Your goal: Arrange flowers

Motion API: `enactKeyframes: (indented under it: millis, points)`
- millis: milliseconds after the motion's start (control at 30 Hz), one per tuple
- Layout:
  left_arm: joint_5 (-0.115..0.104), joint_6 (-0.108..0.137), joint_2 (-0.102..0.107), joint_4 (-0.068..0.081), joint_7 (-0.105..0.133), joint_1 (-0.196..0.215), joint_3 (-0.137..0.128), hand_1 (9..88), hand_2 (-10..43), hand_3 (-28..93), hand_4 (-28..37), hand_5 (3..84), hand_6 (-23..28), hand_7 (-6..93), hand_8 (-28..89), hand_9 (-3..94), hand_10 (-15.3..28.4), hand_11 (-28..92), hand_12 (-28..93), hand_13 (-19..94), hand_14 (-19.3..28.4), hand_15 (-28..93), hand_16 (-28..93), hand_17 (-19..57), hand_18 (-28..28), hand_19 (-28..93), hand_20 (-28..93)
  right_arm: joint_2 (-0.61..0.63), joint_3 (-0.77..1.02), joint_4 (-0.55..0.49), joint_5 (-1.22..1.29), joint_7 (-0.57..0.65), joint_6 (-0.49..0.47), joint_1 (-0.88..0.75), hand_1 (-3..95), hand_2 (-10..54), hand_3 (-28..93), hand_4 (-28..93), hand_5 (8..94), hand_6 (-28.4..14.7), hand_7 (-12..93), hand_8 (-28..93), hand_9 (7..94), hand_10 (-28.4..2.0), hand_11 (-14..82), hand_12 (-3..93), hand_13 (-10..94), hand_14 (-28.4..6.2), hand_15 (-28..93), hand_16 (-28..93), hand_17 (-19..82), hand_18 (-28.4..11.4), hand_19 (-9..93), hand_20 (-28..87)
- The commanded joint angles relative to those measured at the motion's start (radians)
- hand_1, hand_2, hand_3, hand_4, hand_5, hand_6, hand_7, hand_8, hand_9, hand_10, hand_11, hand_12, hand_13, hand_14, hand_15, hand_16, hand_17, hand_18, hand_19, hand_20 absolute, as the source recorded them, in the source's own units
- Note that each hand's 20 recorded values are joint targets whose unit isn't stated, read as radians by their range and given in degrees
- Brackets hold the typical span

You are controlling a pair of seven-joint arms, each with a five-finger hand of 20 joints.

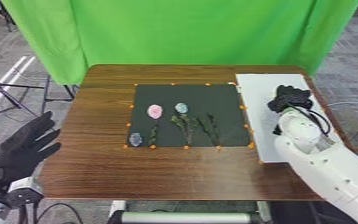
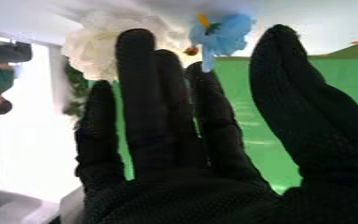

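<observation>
Our left hand (image 1: pixel 23 146) hangs empty beside the table (image 1: pixel 78 175), fingers loose. To its right, a pink flower (image 1: pixel 155 111) and two blue flowers (image 1: pixel 182 108) lie by stems (image 1: pixel 189 131) on the mat (image 1: pixel 169 137). Farther off, our right hand (image 1: pixel 291 99) is above the board (image 1: pixel 260 100), empty, fingers straight, thumb apart, a white bloom (image 2: pixel 95 45) and blue bloom (image 2: pixel 224 35) near its fingertips.

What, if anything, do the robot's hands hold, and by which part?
Nothing is held: the left hand is open and empty, and the right hand, fingers straight, is closed on neither the white flower nor the blue flower beyond them.
</observation>
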Motion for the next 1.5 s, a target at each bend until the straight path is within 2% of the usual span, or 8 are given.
enactKeyframes:
  millis: [33, 133, 167, 300, 433, 667, 867, 1500]
  points:
    - [-0.002, 0.008, 0.003, -0.005, 0.005, 0.008, -0.002, 24.5, -0.6, 69, -28.3, 22.3, 1.2, 18.5, -10, 18.1, 9.3, 12, 20, 13, 11.9, 15, 8, -12.9, 19.2, 37, 9, 0.0, -0.022, 0.028, -0.035, -0.033, 0.027, -0.003, 37.9, -9.5, 85, -28, 47.4, 0.3, 40, -19, 57.3, -8.6, 39.5, 30.8, 63, -3.0, 49, 26, 17, -19.4, 73, 44]
    - [0.0, 0.005, 0.002, -0.003, -0.002, 0.005, -0.003, 24.5, -0.6, 69, -28.3, 22.3, 1.2, 18.5, -10, 18.1, 9.2, 12, 20, 13, 11.9, 15, 7, -12.9, 19.2, 37, 9, 0.0, -0.033, 0.04, -0.035, -0.043, 0.044, -0.002, 44.6, -9.5, 80, -28, 54.8, 1.4, 47, -4, 68.7, -6.3, 24.7, 45.1, 70, -0.6, 47, 36, 21, -19.0, 75, 46]
    - [-0.001, 0.004, 0.002, -0.003, -0.003, 0.004, -0.004, 24.6, -0.6, 69, -28.3, 22.3, 1.2, 18.6, -10, 18.1, 9.3, 12, 19, 13, 11.9, 15, 7, -12.9, 19.2, 37, 9, 0.001, -0.039, 0.047, -0.039, -0.05, 0.052, 0.0, 46.2, -9.5, 79, -28, 57.5, 1.7, 48, -3, 69.3, -6.2, 23.5, 46.3, 73, 0.0, 47, 37, 22, -19.0, 76, 46]
    - [-0.001, 0.002, 0.003, -0.003, -0.007, 0.004, -0.005, 24.5, -0.7, 70, -28.3, 22.3, 1.2, 18.6, -10, 18.1, 9.3, 12, 19, 13, 11.9, 15, 7, -12.8, 19.2, 37, 9, 0.008, -0.031, 0.045, -0.044, -0.081, 0.104, -0.017, 51.3, -9.5, 79, -28, 68.0, 2.3, 50, -2, 83.1, -5.2, 18.5, 49.5, 80, 1.3, 44, 41, 27, -18.5, 77, 47]
    - [-0.001, 0.001, 0.005, -0.003, -0.007, 0.006, -0.009, 24.6, -0.7, 70, -28.3, 22.3, 1.2, 18.6, -10, 18.1, 9.3, 12, 19, 13, 11.9, 15, 7, -12.8, 19.2, 37, 9, 0.015, -0.018, 0.005, -0.036, -0.104, 0.167, -0.037, 51.3, -9.5, 82, -28, 72.4, 1.8, 48, -4, 86.8, -4.8, 17.2, 49.2, 83, 2.0, 43, 42, 30, -18.0, 78, 47]
    - [-0.001, -0.002, 0.008, -0.001, -0.015, 0.0, -0.007, 24.6, -0.7, 70, -28.2, 22.3, 1.2, 18.5, -10, 18.1, 9.2, 12, 19, 13, 11.9, 15, 7, -12.8, 19.2, 37, 9, -0.016, -0.018, -0.163, -0.022, -0.179, 0.211, -0.045, 51.2, -9.5, 83, -28, 74.3, 1.4, 47, -3, 88.1, -4.6, 16.3, 49.6, 85, 2.2, 42, 44, 31, -18.2, 78, 48]
    - [0.0, -0.004, 0.01, 0.001, -0.021, -0.006, 0.001, 24.6, -0.7, 70, -28.3, 22.3, 1.2, 18.5, -10, 18.0, 9.3, 12, 19, 13, 11.9, 15, 7, -12.8, 19.2, 37, 9, -0.086, -0.088, -0.236, -0.021, -0.259, 0.192, -0.005, 51.1, -9.5, 83, -28, 74.0, 1.5, 47, -2, 88.1, -4.7, 16.1, 50.5, 85, 1.9, 42, 44, 31, -18.2, 78, 48]
    - [-0.002, 0.001, 0.012, 0.002, -0.022, -0.012, 0.007, 24.6, -0.7, 70, -28.3, 22.3, 1.2, 18.5, -10, 18.1, 9.3, 12, 19, 13, 11.8, 15, 7, -12.8, 19.2, 37, 9, -0.221, -0.28, -0.141, -0.056, -0.328, 0.101, 0.092, 50.1, -9.5, 84, -27, 72.6, 2.0, 47, -4, 87.1, -5.3, 15.5, 50.0, 83, 1.8, 42, 45, 29, -18.0, 76, 49]
